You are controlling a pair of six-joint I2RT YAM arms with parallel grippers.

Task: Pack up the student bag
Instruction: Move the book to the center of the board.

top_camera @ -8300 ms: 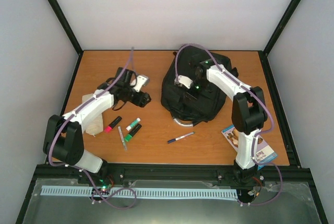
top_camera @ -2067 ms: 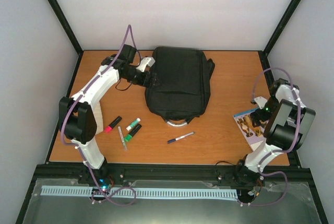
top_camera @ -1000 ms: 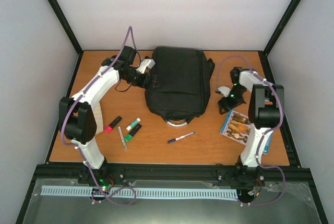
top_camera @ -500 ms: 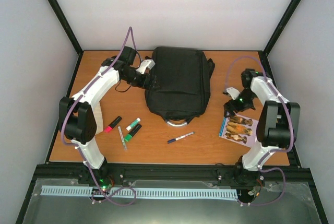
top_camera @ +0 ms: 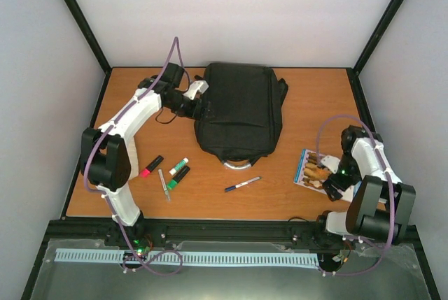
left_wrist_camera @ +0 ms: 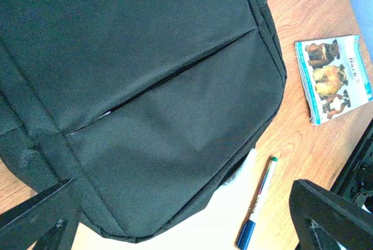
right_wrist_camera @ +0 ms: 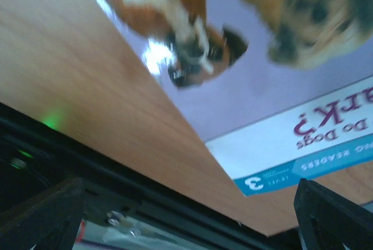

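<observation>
Entry: student bag (top_camera: 238, 111) lies flat, far centre of worktop (top_camera: 315, 97). I judge packing barely begun: book (top_camera: 313, 170), pen (top_camera: 242, 184), markers (top_camera: 150, 166) all outside. Both gape: left end effector (top_camera: 201, 108) beside bag, right end effector (top_camera: 334, 182) over book.

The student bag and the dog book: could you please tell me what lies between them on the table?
Nothing: only bare table separates the student bag from the dog book, clearest in the top view.

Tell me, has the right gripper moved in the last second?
Yes. The right gripper has swung toward the near edge of the table: it was beside the student bag, and is now over the dog book.
</observation>
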